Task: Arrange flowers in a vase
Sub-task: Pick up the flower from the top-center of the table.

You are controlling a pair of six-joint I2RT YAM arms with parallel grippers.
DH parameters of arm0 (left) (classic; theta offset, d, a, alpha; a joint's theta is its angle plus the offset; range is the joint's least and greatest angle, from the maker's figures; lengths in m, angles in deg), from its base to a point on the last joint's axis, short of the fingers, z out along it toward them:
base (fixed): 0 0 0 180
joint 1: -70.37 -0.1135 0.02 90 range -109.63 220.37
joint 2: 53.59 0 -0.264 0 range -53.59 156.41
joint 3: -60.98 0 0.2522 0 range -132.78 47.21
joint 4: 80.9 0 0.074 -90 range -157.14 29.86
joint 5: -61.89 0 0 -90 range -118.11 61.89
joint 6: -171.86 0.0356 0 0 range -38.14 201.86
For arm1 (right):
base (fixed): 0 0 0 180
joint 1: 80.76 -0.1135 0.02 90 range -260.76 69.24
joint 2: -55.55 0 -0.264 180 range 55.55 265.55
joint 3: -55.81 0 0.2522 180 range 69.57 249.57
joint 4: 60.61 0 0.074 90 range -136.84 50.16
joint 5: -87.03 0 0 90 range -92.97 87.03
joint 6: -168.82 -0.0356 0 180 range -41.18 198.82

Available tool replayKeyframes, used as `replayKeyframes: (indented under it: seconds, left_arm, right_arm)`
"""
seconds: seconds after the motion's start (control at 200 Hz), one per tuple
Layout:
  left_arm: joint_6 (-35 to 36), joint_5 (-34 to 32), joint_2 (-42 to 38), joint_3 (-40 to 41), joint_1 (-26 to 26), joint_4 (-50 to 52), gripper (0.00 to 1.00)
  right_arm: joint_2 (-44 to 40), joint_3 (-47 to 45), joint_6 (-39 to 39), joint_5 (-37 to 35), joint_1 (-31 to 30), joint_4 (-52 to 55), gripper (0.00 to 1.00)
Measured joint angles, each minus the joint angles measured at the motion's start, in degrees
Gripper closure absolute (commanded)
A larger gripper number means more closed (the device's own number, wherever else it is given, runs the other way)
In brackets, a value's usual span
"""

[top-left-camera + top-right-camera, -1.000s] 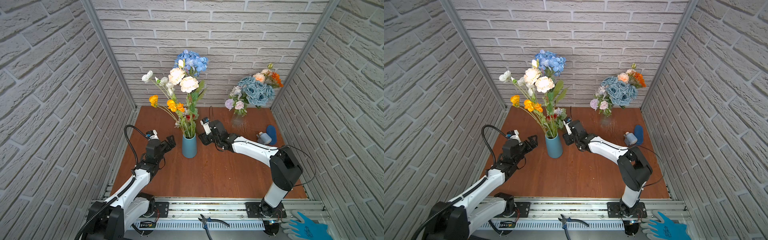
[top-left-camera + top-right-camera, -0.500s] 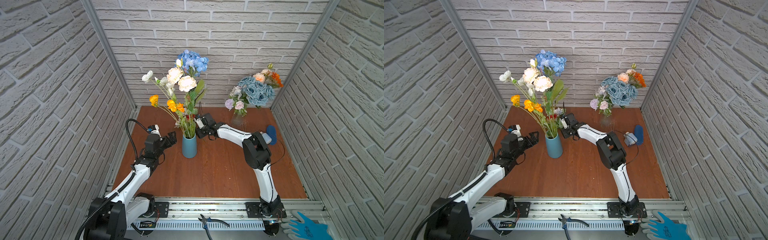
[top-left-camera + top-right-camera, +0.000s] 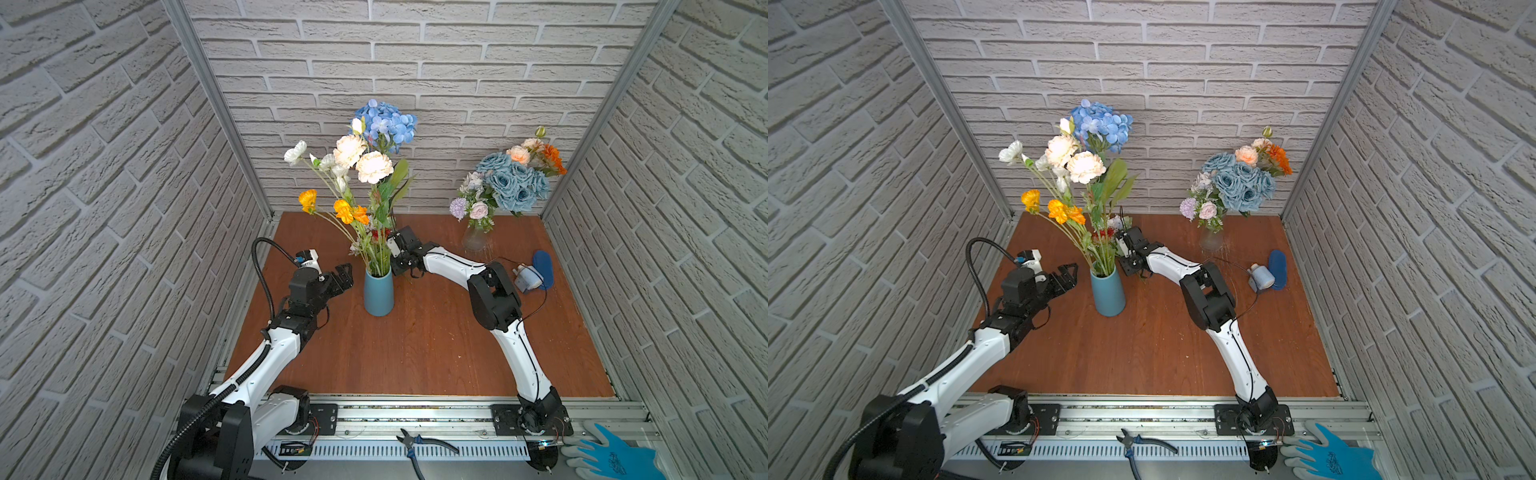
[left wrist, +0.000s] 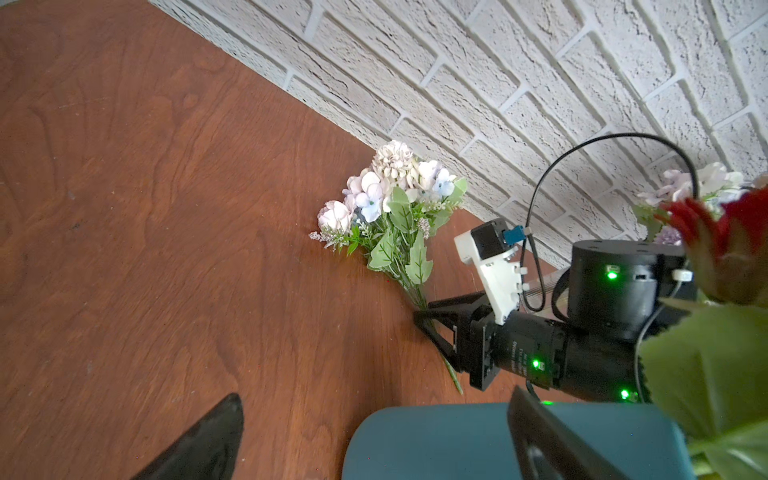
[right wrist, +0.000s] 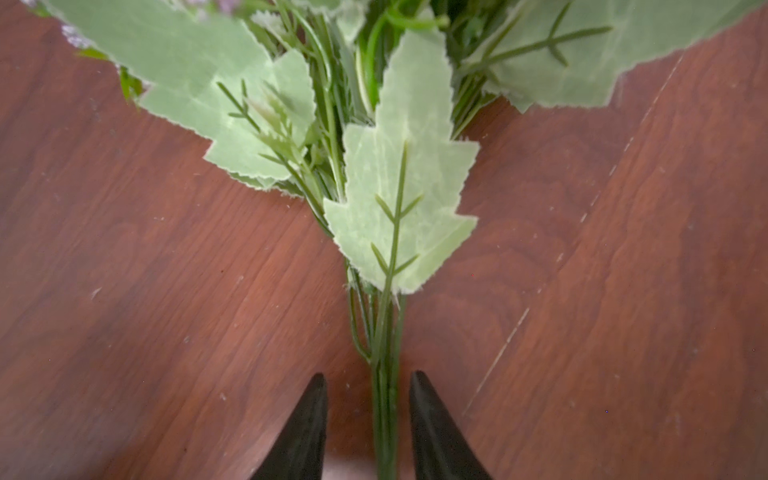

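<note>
Swinging inward since a second ago, the right arm now has its elbow nearer the table's middle, and the right pincer has slid a little toward 11 o'clock, behind the blue vase. Its jaws are narrowly parted. One fingertip sits on each side of a green stem, with a sliver of table showing on both sides, so nothing is pinched.

That stem belongs to the lilac-white spray. It lies flat on the table at 12 o'clock of the blue vase, blooms toward 10 o'clock.

The left pincer hangs wide open and empty at 9 o'clock of the vase, near it but apart.

The blue vase stands upright and holds:
- the blue hydrangea
- cream roses
- white poppies
- orange poppies
- a small red bloom

At the table's 2 o'clock corner a glass vase carries pale blue roses. A dark blue object lies at 3 o'clock. On the rail, pliers lie at 6 o'clock and a blue glove at 5.
</note>
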Motion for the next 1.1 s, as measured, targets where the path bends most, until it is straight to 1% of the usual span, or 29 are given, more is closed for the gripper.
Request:
replayKeyframes:
  seconds: [0.035, 0.08, 0.11, 0.275, 0.405, 0.525, 0.645, 0.77, 0.935, 1.01, 1.1]
  left_arm:
    - [0.0, 0.0, -0.2, 0.0, -0.1, 0.0, 0.02]
    - [0.0, 0.0, -0.6, 0.1, -0.2, 0.0, 0.02]
    - [0.0, 0.0, -0.9, 0.1, -0.3, 0.1, 0.02]
    - [0.0, 0.0, -1.8, 0.2, -0.5, 0.1, 0.02]
    - [0.0, 0.3, -1.8, 0.3, -0.6, 0.0, 0.02]
    - [0.0, 1.7, -1.7, 0.7, -0.7, -0.8, 0.02]
    - [0.6, 3.9, -1.8, 1.1, -0.8, -2.0, 0.02]
    - [1.6, 7.0, -3.0, 1.6, -0.8, -3.3, 0.02]
    - [1.9, 10.7, -7.6, 3.8, -0.8, -5.5, 0.02]
    - [1.4, 12.0, -9.2, 5.3, -0.8, -6.9, 0.05]
    - [0.5, 14.5, -10.1, 7.6, -0.8, -9.0, 0.06]
  right_arm:
    - [0.2, 0.3, -0.1, -0.1, 0.0, 0.1, 0.84]
    - [0.3, 0.5, 0.1, -0.1, 0.0, 0.2, 0.92]
    - [0.3, 0.6, -0.1, -0.2, 0.0, 0.2, 0.94]
    - [0.1, -0.1, -0.3, -0.5, 0.2, -0.4, 0.94]
    - [-4.1, -7.5, -1.6, -0.5, 0.7, -3.5, 0.94]
    - [-12.5, -17.2, -4.0, 0.2, 1.7, -6.0, 0.95]
    - [-22.1, -24.4, -6.0, 0.4, 3.7, -8.0, 0.94]
    - [-32.0, -30.2, -7.8, 0.3, 5.4, -9.8, 0.94]
    - [-44.5, -36.9, -10.7, 0.0, 5.6, -10.4, 0.95]
    - [-49.5, -39.3, -12.1, 0.2, 5.5, -10.1, 0.95]
    - [-56.0, -42.6, -13.9, 0.6, 5.5, -10.5, 0.95]
